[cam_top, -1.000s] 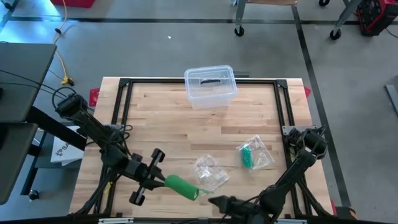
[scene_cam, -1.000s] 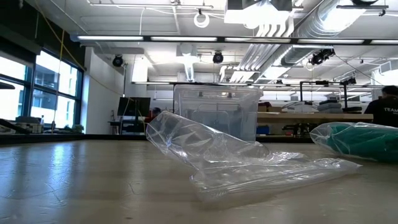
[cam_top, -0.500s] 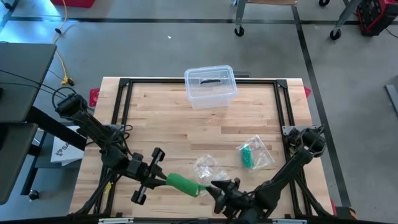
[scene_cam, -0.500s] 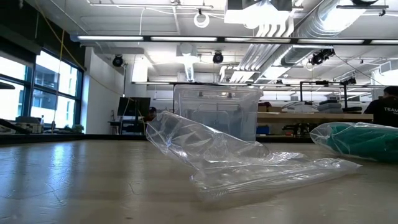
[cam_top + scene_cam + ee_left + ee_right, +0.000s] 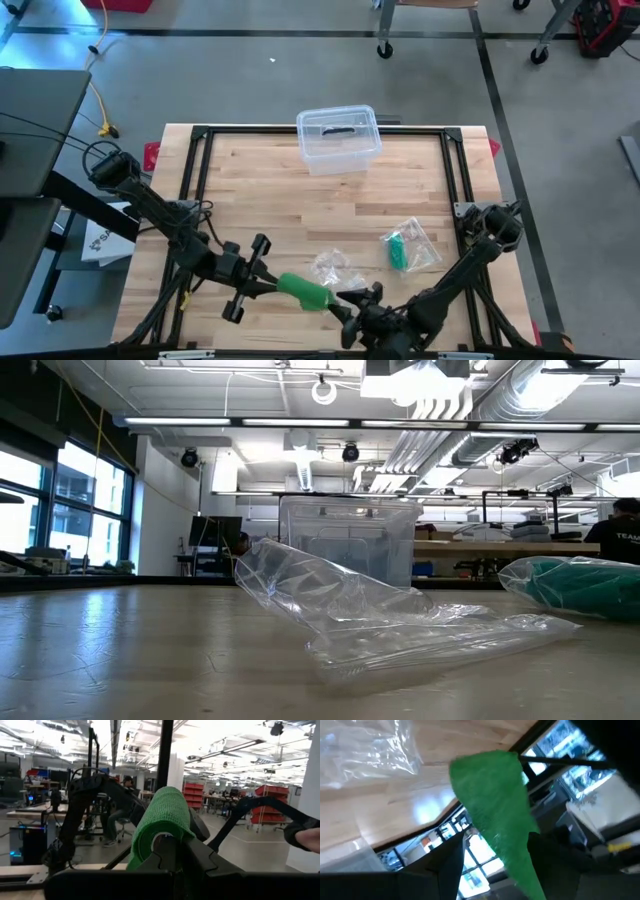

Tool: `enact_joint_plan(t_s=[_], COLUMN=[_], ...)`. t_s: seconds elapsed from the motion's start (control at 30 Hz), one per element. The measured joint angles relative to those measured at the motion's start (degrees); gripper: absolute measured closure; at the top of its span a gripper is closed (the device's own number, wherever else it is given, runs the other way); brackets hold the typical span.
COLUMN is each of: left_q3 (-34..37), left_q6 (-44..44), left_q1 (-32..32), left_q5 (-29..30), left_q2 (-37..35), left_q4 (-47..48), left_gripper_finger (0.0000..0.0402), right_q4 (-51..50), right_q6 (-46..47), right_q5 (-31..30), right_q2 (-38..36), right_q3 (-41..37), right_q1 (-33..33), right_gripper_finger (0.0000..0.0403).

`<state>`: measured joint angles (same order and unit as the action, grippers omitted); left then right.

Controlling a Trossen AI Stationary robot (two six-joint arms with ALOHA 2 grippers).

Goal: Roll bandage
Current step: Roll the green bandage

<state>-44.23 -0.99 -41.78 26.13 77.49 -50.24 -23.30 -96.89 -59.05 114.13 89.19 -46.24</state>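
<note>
Left gripper [image 5: 268, 287] shut tight on green bandage [image 5: 307, 293]. Right gripper [image 5: 345, 305] half open beside its free end, holding nothing.

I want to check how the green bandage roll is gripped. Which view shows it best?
The left wrist view: the green bandage roll stands clamped in the left gripper, its core visible. The high view shows it small beside the open right gripper; the right wrist view shows most of its length; the low view misses it.
</note>
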Motion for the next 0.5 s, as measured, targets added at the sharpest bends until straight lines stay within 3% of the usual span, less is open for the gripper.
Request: enact_joint_plan(t_s=[0.3,0.5], left_q3=[0.00,0.00], left_q6=[0.98,1.86], left_q1=[1.05,1.33], left_q5=[-0.07,-0.07], left_q2=[0.41,0.55], left_q4=[0.24,1.03], left_gripper_finger=[0.0396,0.0396], right_q4=[3.60,7.40], right_q6=[-3.97,-3.89], right_q5=[4.88,8.13], right_q2=[0.01,0.18], right_q3=[0.00,0.00], right_q1=[3.83,5.83], right_gripper_finger=[0.0196,0.0258])
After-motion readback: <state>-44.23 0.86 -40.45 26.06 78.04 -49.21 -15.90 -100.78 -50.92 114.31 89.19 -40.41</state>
